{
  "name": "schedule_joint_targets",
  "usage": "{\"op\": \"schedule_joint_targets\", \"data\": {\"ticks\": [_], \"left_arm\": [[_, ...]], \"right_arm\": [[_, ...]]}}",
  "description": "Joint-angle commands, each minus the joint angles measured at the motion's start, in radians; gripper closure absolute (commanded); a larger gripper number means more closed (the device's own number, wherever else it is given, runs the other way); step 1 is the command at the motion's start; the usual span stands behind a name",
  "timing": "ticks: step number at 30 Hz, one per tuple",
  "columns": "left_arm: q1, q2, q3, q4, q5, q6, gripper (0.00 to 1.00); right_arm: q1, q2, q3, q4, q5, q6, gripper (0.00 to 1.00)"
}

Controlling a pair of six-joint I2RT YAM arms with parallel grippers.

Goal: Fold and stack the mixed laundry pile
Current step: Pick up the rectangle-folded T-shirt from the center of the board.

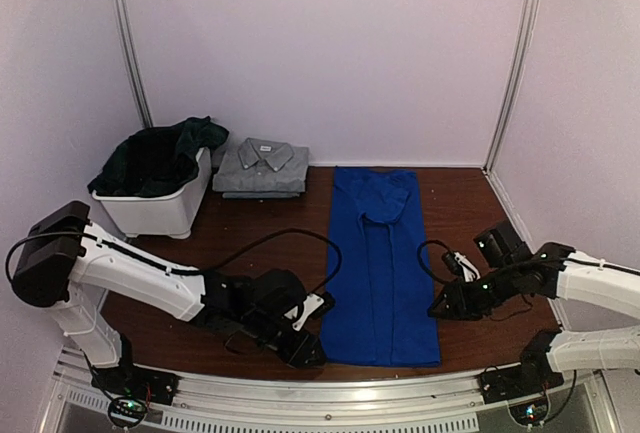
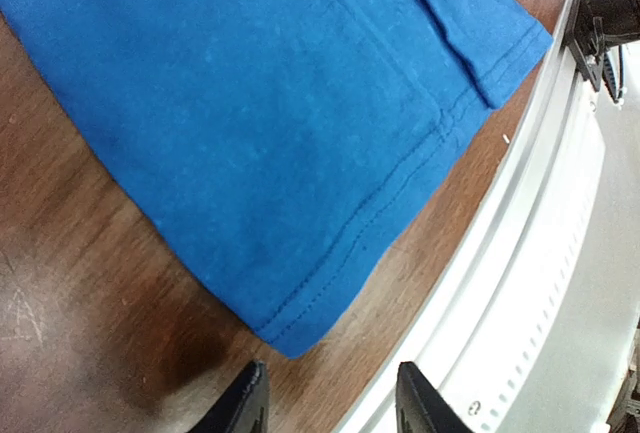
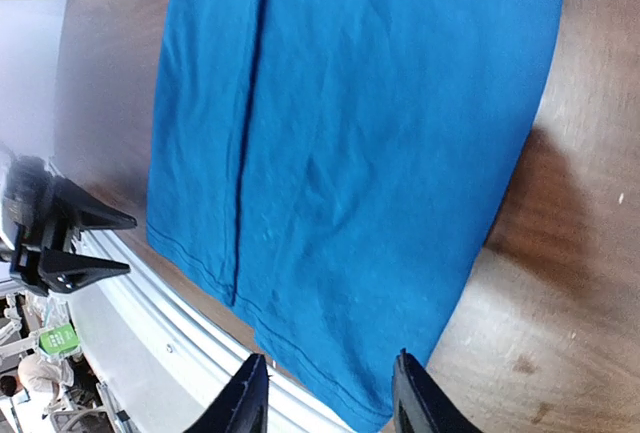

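Observation:
The royal-blue T-shirt (image 1: pixel 380 263) lies flat on the brown table, folded lengthwise into a long strip with its sleeves tucked in. My left gripper (image 1: pixel 308 351) is open and empty just off the shirt's near left corner; in the left wrist view that hem corner (image 2: pixel 292 338) sits just ahead of the gripper (image 2: pixel 330 403). My right gripper (image 1: pixel 441 309) is open and empty at the shirt's right edge near the near hem; in the right wrist view the gripper (image 3: pixel 325 398) is over the blue cloth (image 3: pixel 350 153). More of the pile, a dark green garment (image 1: pixel 160 156), fills the basket.
A white plastic basket (image 1: pixel 150 211) stands at the back left. A folded grey collared shirt (image 1: pixel 262 168) lies beside it. A metal rail (image 1: pixel 330 393) runs along the table's near edge, close behind both grippers. Black cables loop by each wrist.

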Motion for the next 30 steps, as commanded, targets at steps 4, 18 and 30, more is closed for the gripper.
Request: {"op": "schedule_joint_targets", "data": {"ticks": [4,18,30], "left_arm": [[-0.004,0.025,-0.023,0.105,0.028,-0.074,0.56],[-0.004,0.074,0.012,0.084,0.023,-0.079,0.57],[-0.003,0.102,0.045,0.075,0.029,-0.061,0.73]], "right_arm": [[0.121,-0.056,-0.081,-0.023,0.031,0.165,0.56],[0.25,-0.098,-0.221,0.058,0.033,0.299,0.56],[0.292,-0.028,-0.245,0.171,0.037,0.328,0.71]]}}
